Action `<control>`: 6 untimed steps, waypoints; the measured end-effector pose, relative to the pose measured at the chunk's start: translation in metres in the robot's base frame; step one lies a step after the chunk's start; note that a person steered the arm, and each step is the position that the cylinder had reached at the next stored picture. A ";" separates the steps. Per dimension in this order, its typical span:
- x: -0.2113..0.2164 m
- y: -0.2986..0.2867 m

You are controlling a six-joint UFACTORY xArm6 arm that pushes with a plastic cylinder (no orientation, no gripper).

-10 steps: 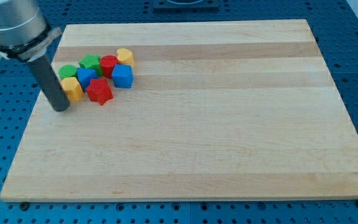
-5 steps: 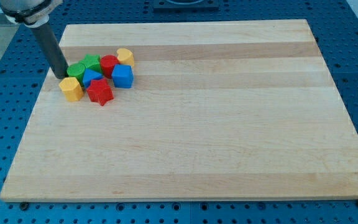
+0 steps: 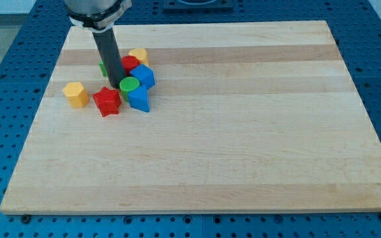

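Observation:
My tip (image 3: 116, 86) stands inside the block cluster at the upper left of the wooden board (image 3: 243, 132). It touches the left side of a green cylinder (image 3: 129, 84). A red star block (image 3: 107, 101) lies just below the tip. A blue wedge-shaped block (image 3: 139, 99) and a blue cube (image 3: 143, 75) sit to the right of the green cylinder. Behind the rod are a red cylinder (image 3: 131, 63) and a yellow block (image 3: 138, 56). A green block (image 3: 102, 68) peeks out left of the rod, mostly hidden. A yellow hexagonal block (image 3: 75, 94) sits alone to the left.
The arm's grey wrist (image 3: 96, 10) hangs over the board's top edge. Blue perforated table (image 3: 5, 99) surrounds the board on all sides.
The tip swept from the cluster's left side up and then right into it. The green cylinder and a blue block were pushed right and down. The yellow hexagon stays behind on the left.

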State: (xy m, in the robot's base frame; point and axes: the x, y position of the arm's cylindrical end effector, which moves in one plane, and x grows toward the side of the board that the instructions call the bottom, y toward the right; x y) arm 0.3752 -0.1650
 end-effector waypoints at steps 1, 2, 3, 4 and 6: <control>0.003 -0.015; 0.008 -0.011; 0.015 0.021; 0.028 0.053; 0.044 0.126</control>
State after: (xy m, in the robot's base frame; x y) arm 0.4193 -0.0386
